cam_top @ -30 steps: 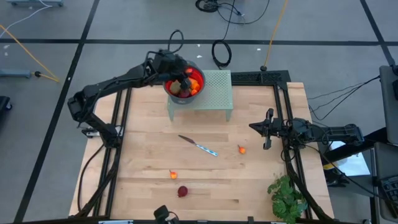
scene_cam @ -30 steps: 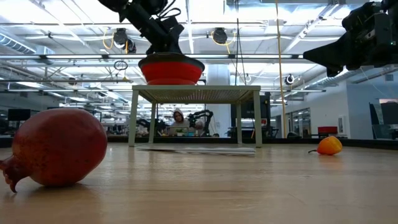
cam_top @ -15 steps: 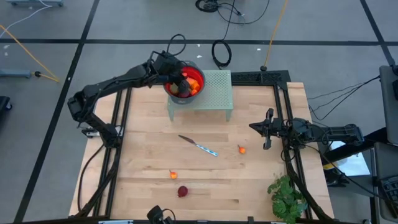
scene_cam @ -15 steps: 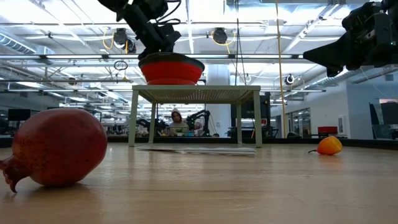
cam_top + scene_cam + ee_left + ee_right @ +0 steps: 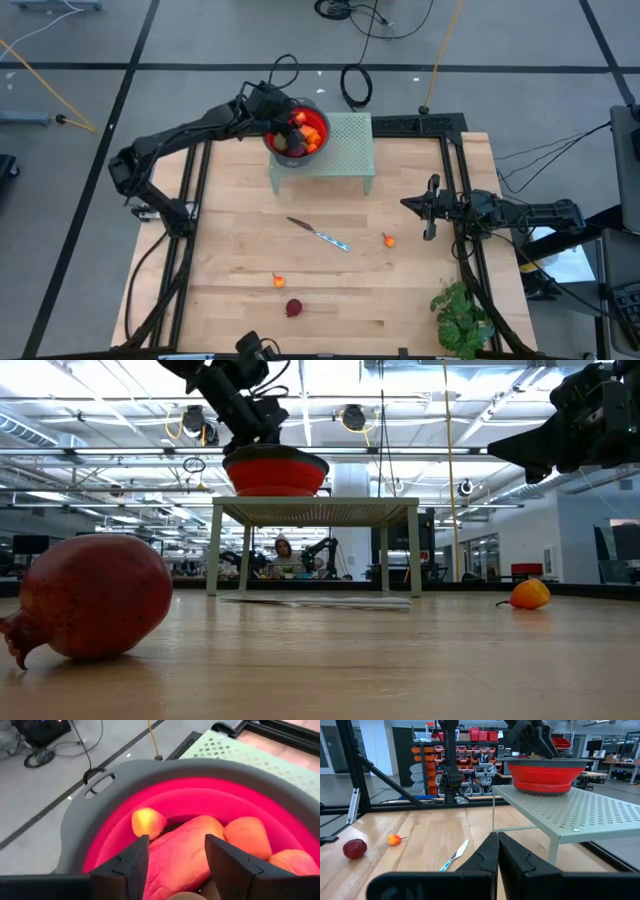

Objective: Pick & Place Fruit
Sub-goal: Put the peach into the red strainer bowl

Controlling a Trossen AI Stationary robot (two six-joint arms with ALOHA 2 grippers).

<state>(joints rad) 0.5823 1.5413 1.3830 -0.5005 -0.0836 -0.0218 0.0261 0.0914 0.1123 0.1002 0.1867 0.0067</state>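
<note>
A red bowl point(image 5: 272, 143) with a grey rim point(image 5: 80, 820) sits on a pale green perforated stand point(image 5: 345, 140) and holds several fruit pieces. My left gripper point(image 5: 172, 865) is open over the bowl's left side point(image 5: 280, 118), its fingers on either side of a long red-orange piece point(image 5: 175, 850) that lies in the bowl. On the table lie a dark red round fruit point(image 5: 293, 308) and two tiny orange ones point(image 5: 388, 240) point(image 5: 278, 282). My right gripper point(image 5: 497, 847) is shut and hangs above the table's right side point(image 5: 430, 212).
A thin silver knife point(image 5: 320, 234) lies mid-table in front of the stand. A green leafy plant point(image 5: 462, 315) stands at the near right corner. Black frame rails run along the table's left and right sides. A tiny orange fruit and the dark red round one lie between the knife and the near edge.
My left gripper has come down a little over the bowl and opened wider, uncovering more of the fruit inside. The right arm and the fruit on the table have stayed where they were.
</note>
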